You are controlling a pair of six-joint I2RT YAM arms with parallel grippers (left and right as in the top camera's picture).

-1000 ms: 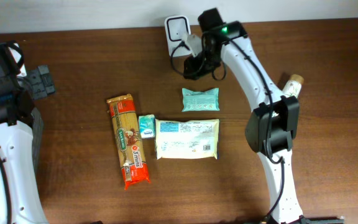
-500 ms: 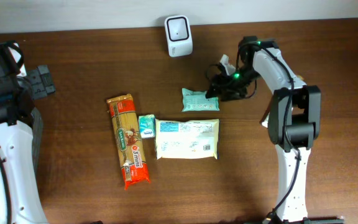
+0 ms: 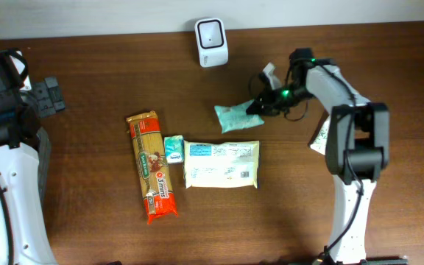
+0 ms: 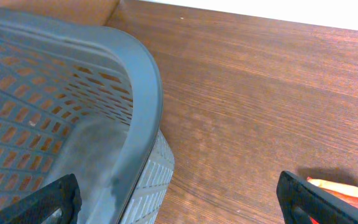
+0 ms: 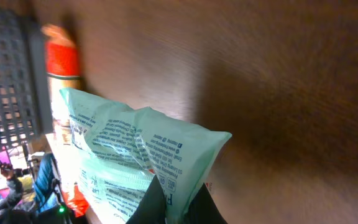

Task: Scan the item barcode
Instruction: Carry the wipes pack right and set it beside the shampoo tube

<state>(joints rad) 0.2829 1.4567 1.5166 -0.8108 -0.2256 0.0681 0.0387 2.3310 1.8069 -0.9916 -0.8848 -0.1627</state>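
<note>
The right pincer (image 3: 258, 107) has shut on the near end of the teal pack (image 3: 234, 118). At the wrist, both fingers (image 5: 157, 200) pinch the pack's (image 5: 135, 146) sealed edge. Half a second ago it hung wider just beside that end, and a second ago it was up by the scanner (image 3: 210, 32). The pack now lies skewed, with its gripped end perhaps lifted a little (hard to be sure from above).

So the pick looks made, and the carry is what remains. The scanner stands farther out and to the pincer's left, well apart, and the barcode must face it. Print shows on the pack, but I can make out no barcode.

The left pincer (image 4: 179, 202) gapes wide and holds nothing, with a basket (image 4: 135, 74) rim just below it.
</note>
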